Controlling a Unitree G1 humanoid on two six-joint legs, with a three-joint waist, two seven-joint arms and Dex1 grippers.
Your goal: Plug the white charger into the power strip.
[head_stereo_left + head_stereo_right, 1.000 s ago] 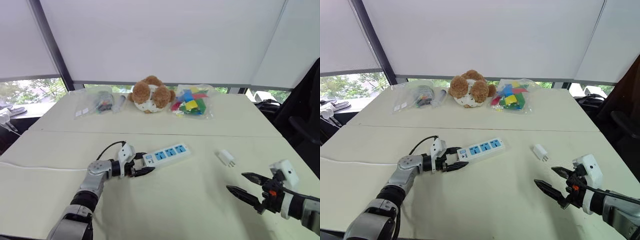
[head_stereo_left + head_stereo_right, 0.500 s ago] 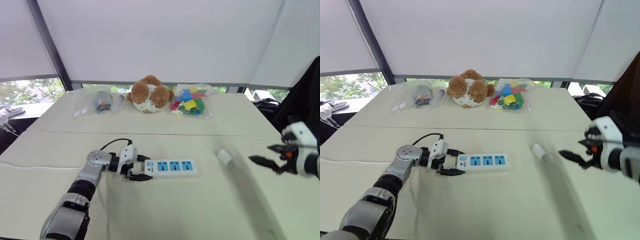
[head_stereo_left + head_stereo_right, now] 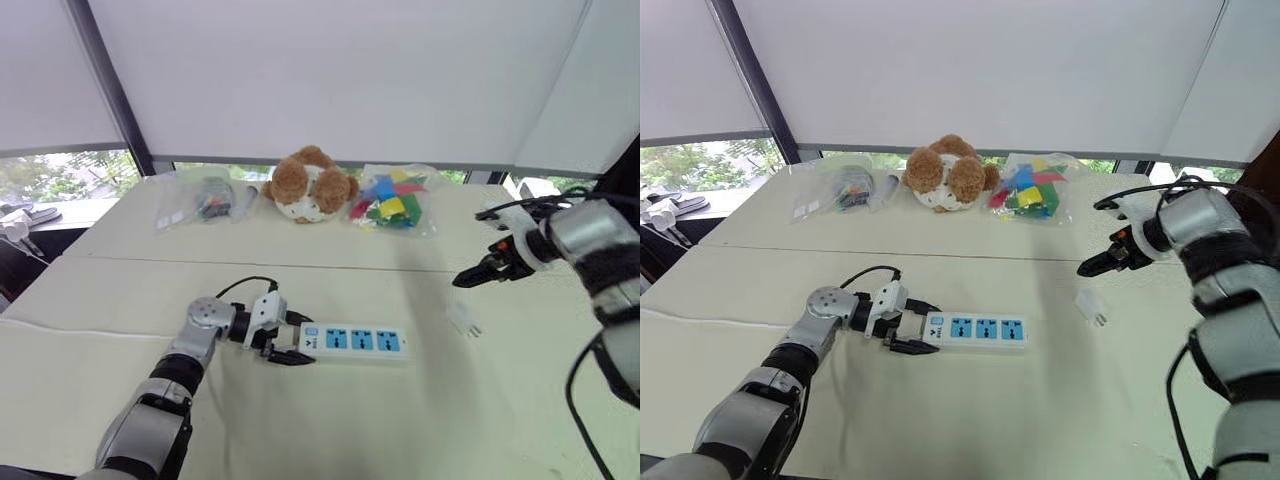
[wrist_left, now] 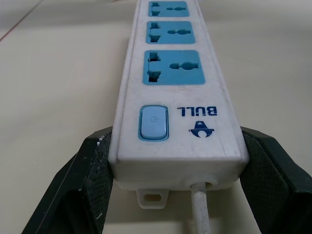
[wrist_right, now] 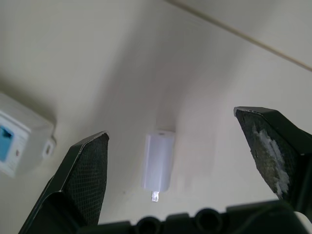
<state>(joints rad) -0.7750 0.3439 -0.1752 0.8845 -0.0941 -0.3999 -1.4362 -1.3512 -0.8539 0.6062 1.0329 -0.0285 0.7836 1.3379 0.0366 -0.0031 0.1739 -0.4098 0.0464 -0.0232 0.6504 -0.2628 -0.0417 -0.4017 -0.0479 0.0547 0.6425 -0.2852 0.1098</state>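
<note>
On the cream surface [image 3: 330, 420], the left claw [image 3: 285, 340] clamps the power strip [image 3: 355, 341] now turned square, while the right claw [image 5: 180, 161], wide open, has swung above the loose charger [image 5: 158, 161], ready to descend.

We see the long white plastic power strip [image 3: 357, 341] with three blue sockets lying flat on the cream table [image 3: 330, 420]; the small white rounded charger block [image 3: 463, 319] lies on its side near the strip's far end, apart from it.
</note>
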